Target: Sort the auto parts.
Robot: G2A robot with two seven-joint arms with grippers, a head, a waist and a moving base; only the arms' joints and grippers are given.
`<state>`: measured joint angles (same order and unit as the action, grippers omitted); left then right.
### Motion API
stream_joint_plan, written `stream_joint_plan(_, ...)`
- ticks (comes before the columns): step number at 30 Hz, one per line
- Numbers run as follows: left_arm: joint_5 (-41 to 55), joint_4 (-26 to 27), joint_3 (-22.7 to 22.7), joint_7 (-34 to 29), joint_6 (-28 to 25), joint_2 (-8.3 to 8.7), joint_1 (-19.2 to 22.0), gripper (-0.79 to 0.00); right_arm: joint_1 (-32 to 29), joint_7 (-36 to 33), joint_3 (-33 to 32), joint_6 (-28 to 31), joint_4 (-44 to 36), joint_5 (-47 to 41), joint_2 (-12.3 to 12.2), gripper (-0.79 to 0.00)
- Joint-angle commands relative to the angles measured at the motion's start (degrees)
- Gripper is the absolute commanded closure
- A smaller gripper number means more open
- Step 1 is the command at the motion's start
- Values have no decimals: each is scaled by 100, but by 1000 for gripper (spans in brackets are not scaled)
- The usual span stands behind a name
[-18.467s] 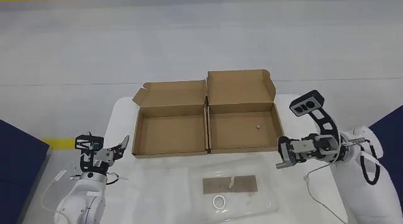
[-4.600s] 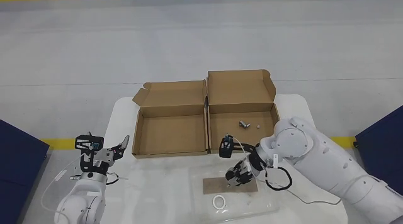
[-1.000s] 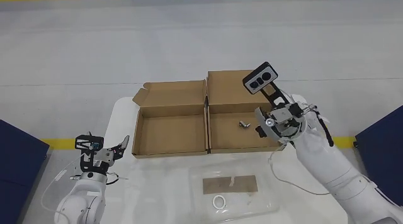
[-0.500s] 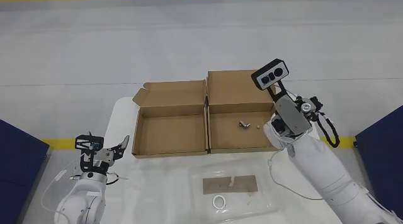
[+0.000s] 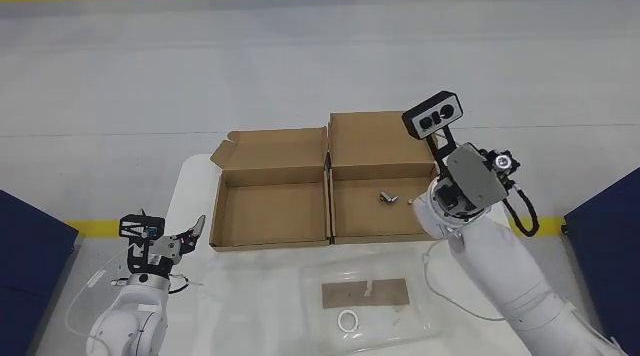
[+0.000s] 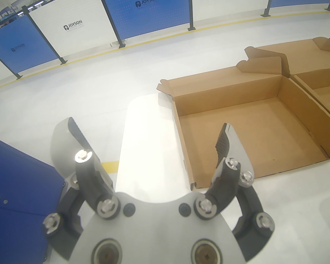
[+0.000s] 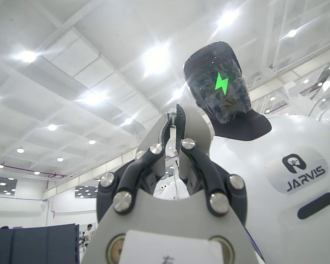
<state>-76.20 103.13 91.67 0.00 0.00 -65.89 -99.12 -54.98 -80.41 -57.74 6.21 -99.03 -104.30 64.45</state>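
Two open cardboard boxes stand side by side. The left box (image 5: 270, 213) (image 6: 253, 135) is bare inside. In the right box (image 5: 372, 218) lies a small metal part (image 5: 388, 196). In front of them a clear plastic tray (image 5: 415, 324) holds a cardboard strip (image 5: 366, 293) and a white ring (image 5: 348, 320). My left gripper (image 5: 172, 244) (image 6: 151, 135) is open over the table's left edge. My right gripper (image 7: 173, 116) points up at the ceiling, shut on a small threaded screw (image 7: 172, 118). Its wrist (image 5: 468, 181) hangs above the right box's right side.
The white table (image 5: 250, 286) has free room between the left gripper and the tray. Both box lids (image 5: 380, 141) stand folded back at the far side. Blue and white partition panels (image 6: 143, 3) line the floor behind.
The right arm has risen from over the right box, shifted slightly right and turned its gripper upward. The left arm has kept still.
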Motion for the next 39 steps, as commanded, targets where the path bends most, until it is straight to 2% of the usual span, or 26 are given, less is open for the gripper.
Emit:
stream_joint_plan(1, 0, 0, 0, 0, 0, 0, 0, -785, -18, 22, -18, 0, -17, -40, 34, 0)
stream_joint_plan(10, 0, 0, 0, 0, 0, 0, 0, -785, -53, 64, -173, -133, -12, 127, 168, 0)
stream_joint_plan(14, 0, 0, 0, 0, 0, 0, 0, -785, -48, 99, -256, -292, 43, 598, 186, 0)
stream_joint_plan(16, 0, 0, 0, 0, 0, 0, 0, -785, -11, 130, -314, -457, 91, 1105, 168, 0)
stream_joint_plan(21, 0, 0, 0, 0, 0, 0, 0, -785, -47, 124, -436, -652, 69, 1500, 176, 0)
stream_joint_plan(26, 0, 0, 0, 0, 0, 0, 0, -785, -105, 113, -480, -654, 7, 1314, 238, 0)
stream_joint_plan(32, 0, 0, 0, 0, 0, 0, 0, -785, -164, 126, -511, -519, -55, 696, 356, 0)
stream_joint_plan(39, 0, 0, 0, 0, 0, 0, 0, -785, -144, 157, -522, -597, -64, 775, 402, 0)
